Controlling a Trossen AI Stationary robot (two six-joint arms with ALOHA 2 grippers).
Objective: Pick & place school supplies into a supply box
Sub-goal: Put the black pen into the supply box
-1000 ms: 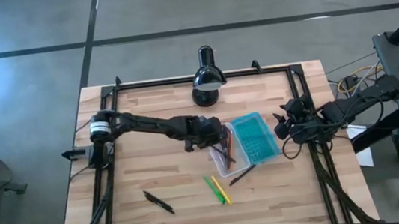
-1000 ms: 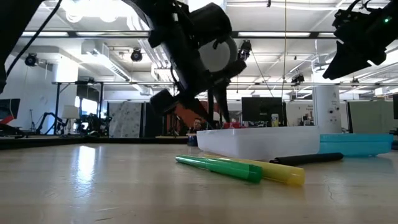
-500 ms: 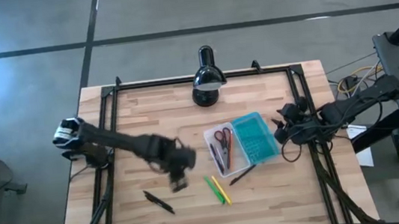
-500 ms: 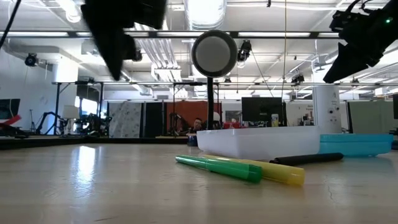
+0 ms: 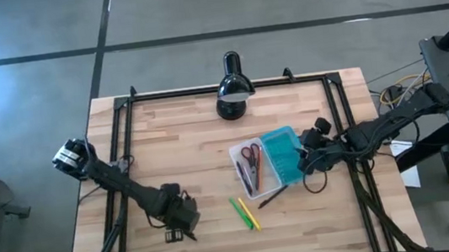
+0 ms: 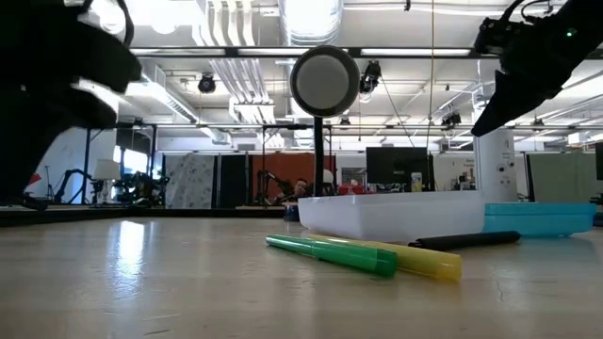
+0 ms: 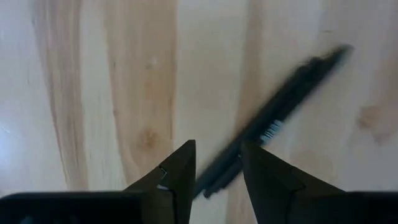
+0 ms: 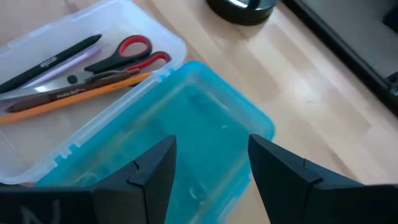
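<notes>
My left gripper (image 5: pixel 183 224) (image 7: pixel 217 149) hangs open near the table's near left, just over two black pens (image 7: pixel 273 121) that lie side by side on the wood; one end of the pair runs between the fingers without plain contact. My right gripper (image 5: pixel 303 161) (image 8: pixel 211 142) is open above the supply box's teal lid (image 8: pixel 186 118). The clear tray (image 5: pixel 235 153) holds red-handled scissors (image 8: pixel 134 53), a black pen and an orange pen (image 8: pixel 68 99). A green marker (image 5: pixel 241 212) and a yellow marker (image 5: pixel 252 214) lie side by side near the tray, and another black pen (image 5: pixel 273 195) lies beside it.
A black desk lamp (image 5: pixel 233 87) stands at the far edge, behind the box. Dark frame rails (image 5: pixel 126 120) run along the table's left, right and far sides. Bare wood lies between the left gripper and the markers and across the far left.
My left gripper has swung from over the clear tray toward the table's near left and come down over the two black pens. The tray's contents, hidden by it before, show now. My right gripper has moved left from the right rail to above the teal lid.
</notes>
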